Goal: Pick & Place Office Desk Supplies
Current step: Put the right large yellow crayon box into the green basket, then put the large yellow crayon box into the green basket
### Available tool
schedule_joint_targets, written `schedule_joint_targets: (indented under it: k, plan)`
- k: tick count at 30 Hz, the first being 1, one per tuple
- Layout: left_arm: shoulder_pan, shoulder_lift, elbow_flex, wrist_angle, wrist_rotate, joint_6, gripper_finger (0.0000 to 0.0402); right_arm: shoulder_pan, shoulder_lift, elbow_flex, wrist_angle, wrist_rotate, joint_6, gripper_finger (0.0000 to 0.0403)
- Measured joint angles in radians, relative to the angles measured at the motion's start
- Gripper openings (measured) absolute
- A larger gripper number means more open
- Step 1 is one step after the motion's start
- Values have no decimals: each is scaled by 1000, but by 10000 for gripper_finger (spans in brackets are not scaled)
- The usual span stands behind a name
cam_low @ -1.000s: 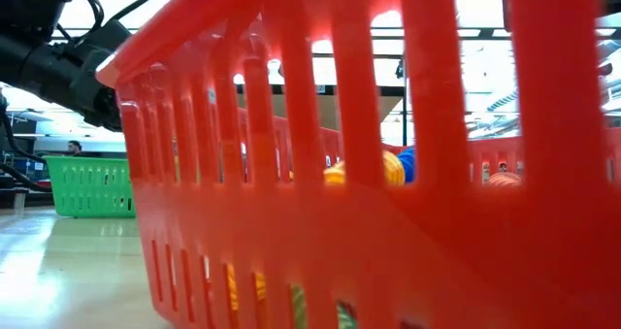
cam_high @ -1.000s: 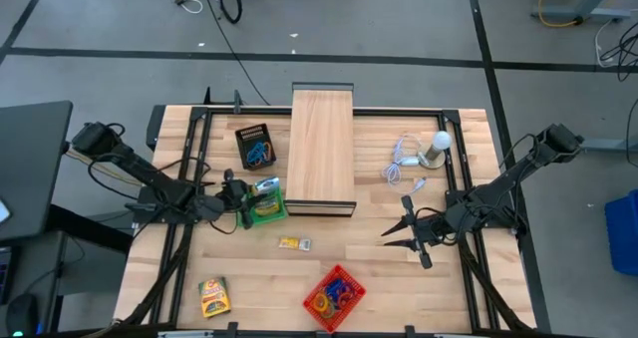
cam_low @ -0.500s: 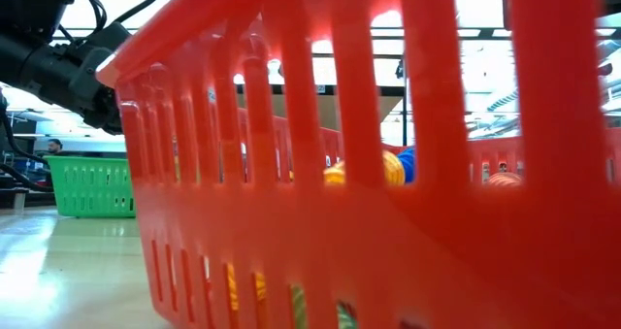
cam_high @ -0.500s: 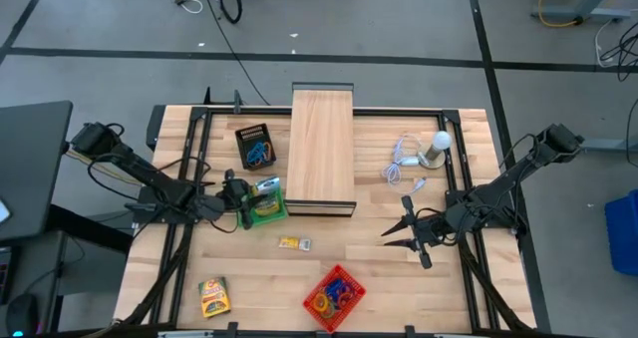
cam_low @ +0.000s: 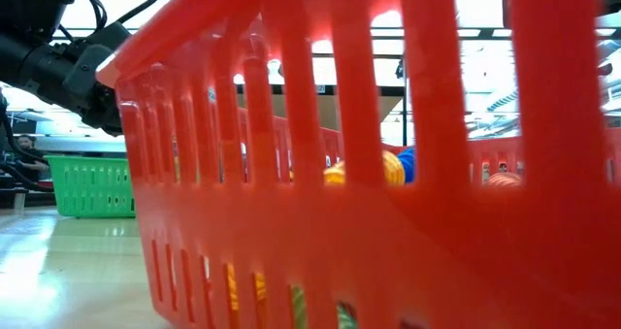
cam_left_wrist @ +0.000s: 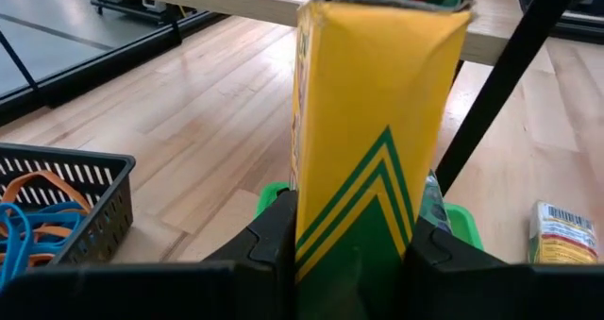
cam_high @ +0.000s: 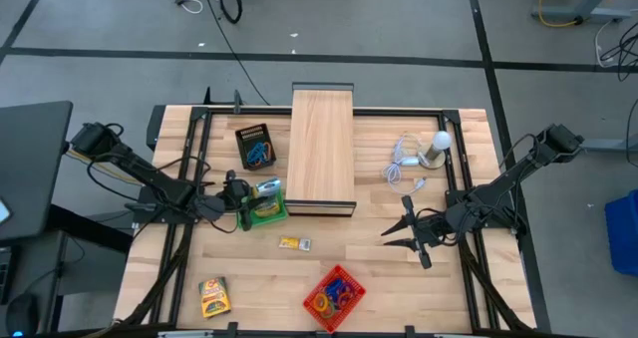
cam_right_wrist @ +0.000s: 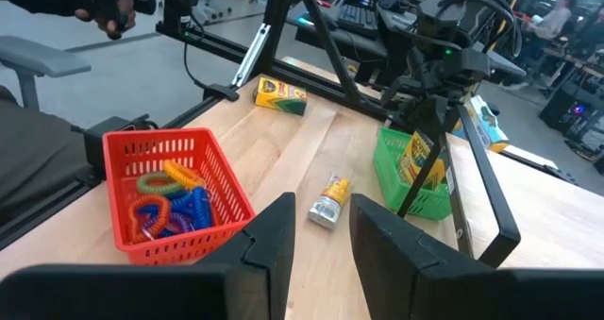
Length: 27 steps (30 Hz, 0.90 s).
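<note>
A red basket (cam_high: 335, 297) near the front edge of the surface (cam_high: 399, 278) holds coloured loops (cam_right_wrist: 168, 204). A black basket (cam_high: 255, 146) by the long wooden box (cam_high: 322, 149) holds blue and orange loops. The left arm reaches in low from the side; the left claw (cam_high: 242, 204) pinches an upright crayon box (cam_left_wrist: 377, 141) over a green basket (cam_high: 266, 209). The right claw (cam_high: 394, 233) hovers over bare surface, fingers spread, holding nothing. Another crayon box (cam_high: 213, 296) and a small yellow piece (cam_high: 294, 243) lie loose.
</note>
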Motion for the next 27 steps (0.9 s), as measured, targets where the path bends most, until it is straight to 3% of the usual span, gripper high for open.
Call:
schedule_joint_targets:
  k: [10,16,19,27]
  plan:
    - [0,0,0,-6,6,-22,110,0,0,0,33,-1,-14,110]
    - [0,1,-1,-8,4,-30,220,0,0,0,44,0,-24,110]
    - [0,1,-1,-10,3,-31,246,0,0,0,44,12,-24,110]
    - [0,1,-1,-34,-2,-41,222,0,0,0,47,15,-25,110]
